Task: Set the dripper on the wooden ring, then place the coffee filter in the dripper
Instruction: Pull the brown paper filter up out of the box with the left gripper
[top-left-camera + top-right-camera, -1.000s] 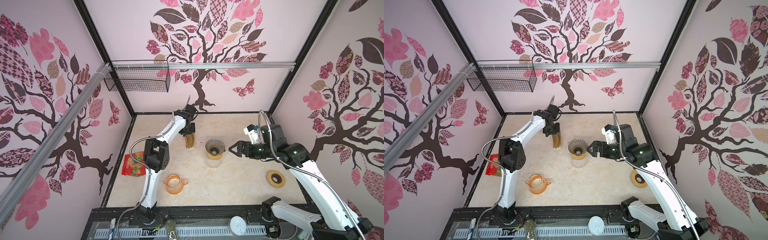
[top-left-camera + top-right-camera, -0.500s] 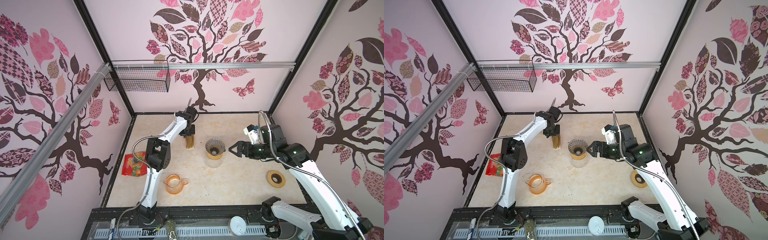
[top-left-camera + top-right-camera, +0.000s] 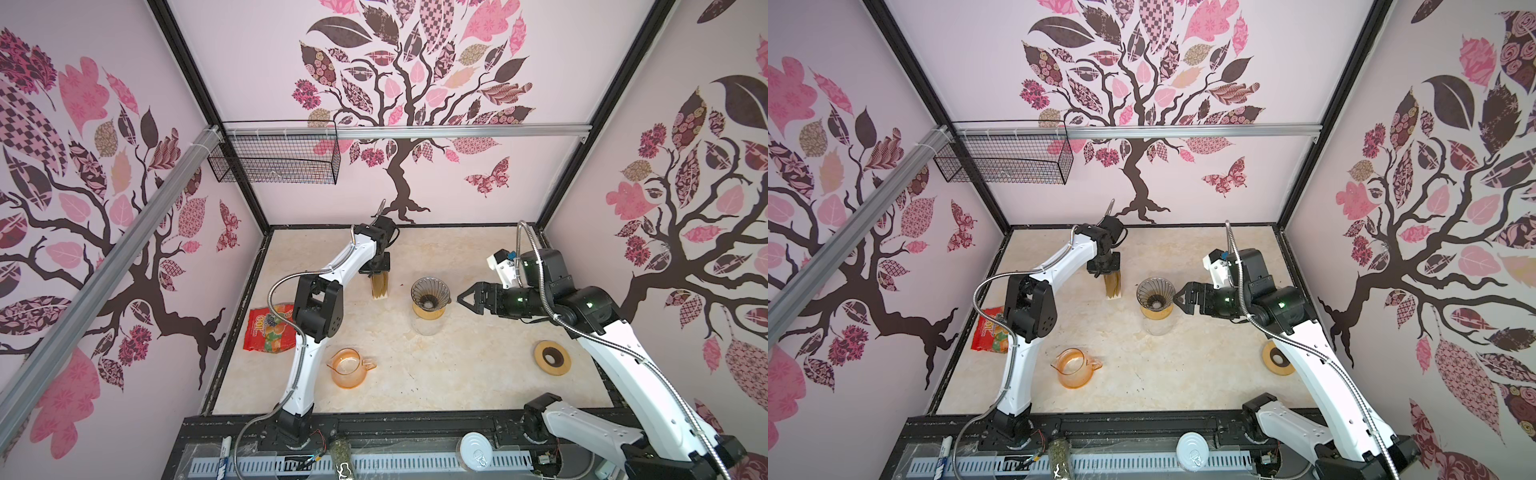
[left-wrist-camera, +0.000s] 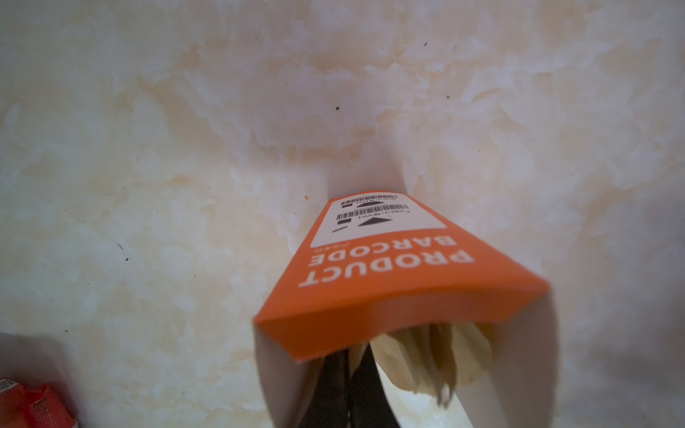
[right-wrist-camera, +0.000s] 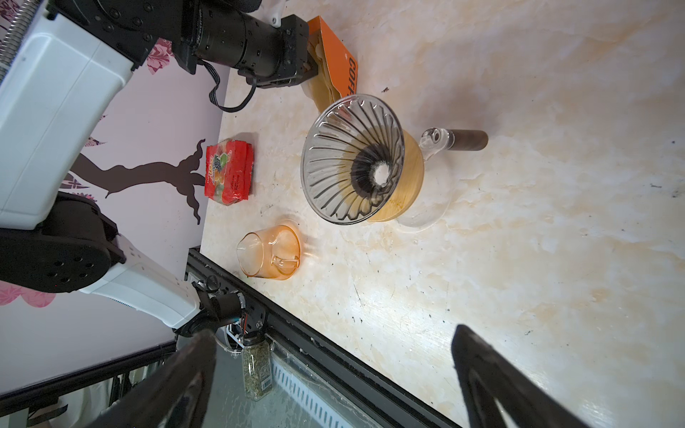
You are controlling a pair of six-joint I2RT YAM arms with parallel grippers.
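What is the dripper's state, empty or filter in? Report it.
Empty. In the right wrist view the dripper shows bare ribbed glass down to its hole; the paper filters sit in the orange box.

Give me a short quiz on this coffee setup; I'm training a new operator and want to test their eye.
1. True or false: the dripper already holds a filter.
2. Where is the left gripper reaching? A) into the orange filter box B) over the orange pitcher C) onto the red snack packet
3. Fill in: the right gripper, beside the dripper, has its jaws ____.
Key: 1 false, since the paper filters sit in the box; 2 A; 3 open.
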